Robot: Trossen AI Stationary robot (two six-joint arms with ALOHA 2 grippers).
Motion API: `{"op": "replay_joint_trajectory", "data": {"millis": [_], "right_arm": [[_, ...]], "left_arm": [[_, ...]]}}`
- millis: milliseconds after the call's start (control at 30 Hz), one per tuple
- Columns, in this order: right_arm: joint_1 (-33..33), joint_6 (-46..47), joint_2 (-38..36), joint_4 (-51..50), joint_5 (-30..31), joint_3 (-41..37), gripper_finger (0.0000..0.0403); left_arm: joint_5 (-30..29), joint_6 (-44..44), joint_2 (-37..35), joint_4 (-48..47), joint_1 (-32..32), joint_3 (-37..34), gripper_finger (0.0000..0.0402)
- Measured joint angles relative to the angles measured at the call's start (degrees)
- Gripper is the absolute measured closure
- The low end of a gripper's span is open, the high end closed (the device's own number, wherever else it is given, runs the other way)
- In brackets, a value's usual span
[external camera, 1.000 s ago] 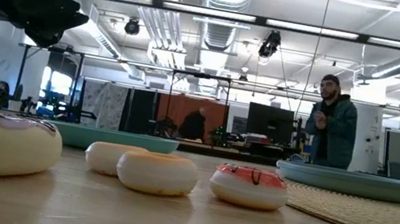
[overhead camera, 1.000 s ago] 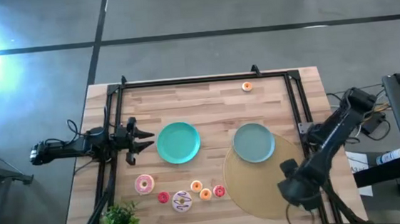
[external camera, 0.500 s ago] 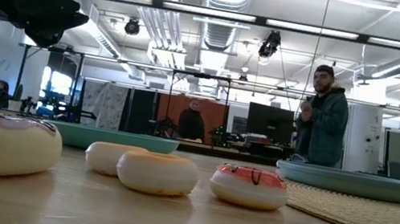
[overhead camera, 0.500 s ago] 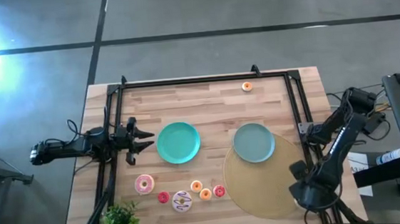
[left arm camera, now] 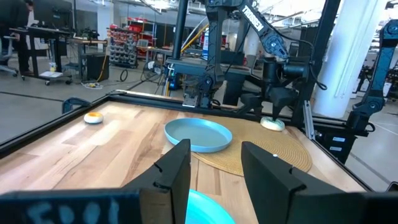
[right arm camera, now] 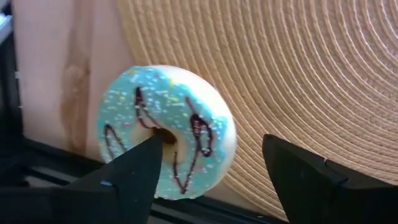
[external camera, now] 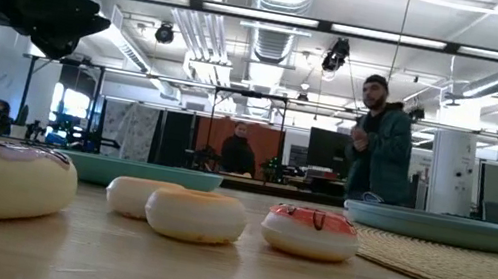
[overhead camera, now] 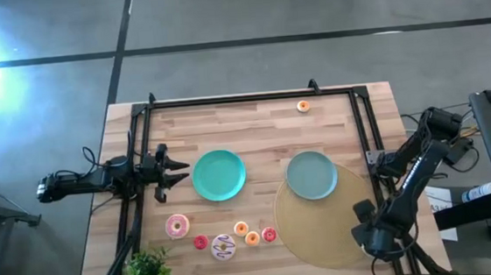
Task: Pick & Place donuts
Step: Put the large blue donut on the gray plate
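A green donut with dark streaks (right arm camera: 165, 130) lies flat on the right near rim of the woven mat, partly on the wood. My right gripper (right arm camera: 214, 146) hangs open over it, pointing down, one finger over the donut's hole and the other over the mat. In the left wrist view the same gripper (left arm camera: 273, 113) stands just above this donut (left arm camera: 272, 124). The pink donut (overhead camera: 177, 225), the white one with purple streaks (overhead camera: 223, 247) and several tiny red and orange ones (overhead camera: 252, 236) lie near the table's near edge. My left gripper (overhead camera: 176, 169) waits open left of the teal plate. My right gripper comes at the green donut from above with its fingers open. One fingertip (right arm camera: 146, 155) shows in front of the donut's hole, but I cannot tell whether it touches the donut, which lies flat on the mat's rim.
A teal plate (overhead camera: 219, 175) and a grey-blue plate (overhead camera: 311, 175) sit mid-table, the latter on the mat's (overhead camera: 314, 229) far part. One tiny orange donut (overhead camera: 303, 107) lies by the far edge. A leafy plant (overhead camera: 146, 273) stands at the near left corner. A person (external camera: 375, 140) walks beyond the table.
My right arm has shifted a little toward the table's right near corner, over the mat's rim. The left arm and the donuts on the table have stayed put. The person behind the table has walked leftward in the low view.
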Motion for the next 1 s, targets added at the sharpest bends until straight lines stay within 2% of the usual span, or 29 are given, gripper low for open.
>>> {"op": "replay_joint_trajectory", "data": {"millis": [400,533,667,800,900,1000], "right_arm": [[-0.4,5.5,-0.1,5.4,-0.7,-4.9,0.0200],[-0.5,5.8,-0.7,2.8,0.6,-2.5,0.0251],[-2.2,6.1,-3.3,-5.2,8.8,2.0,0.0321],[-8.3,6.4,-8.3,-12.5,15.7,3.8,0.0381],[-16.7,6.5,-13.3,-13.1,18.4,2.7,0.0386],[-28.8,7.2,-17.4,-11.2,20.4,-0.5,0.0379]], "left_arm": [[0.0,0.0,0.0,0.0,0.0,0.0,0.0284],[0.0,0.0,0.0,0.0,0.0,0.0,0.0284],[0.0,0.0,0.0,0.0,0.0,0.0,0.0284],[0.0,0.0,0.0,0.0,0.0,0.0,0.0284],[0.0,0.0,0.0,0.0,0.0,0.0,0.0284],[0.0,0.0,0.0,0.0,0.0,0.0,0.0284]]}}
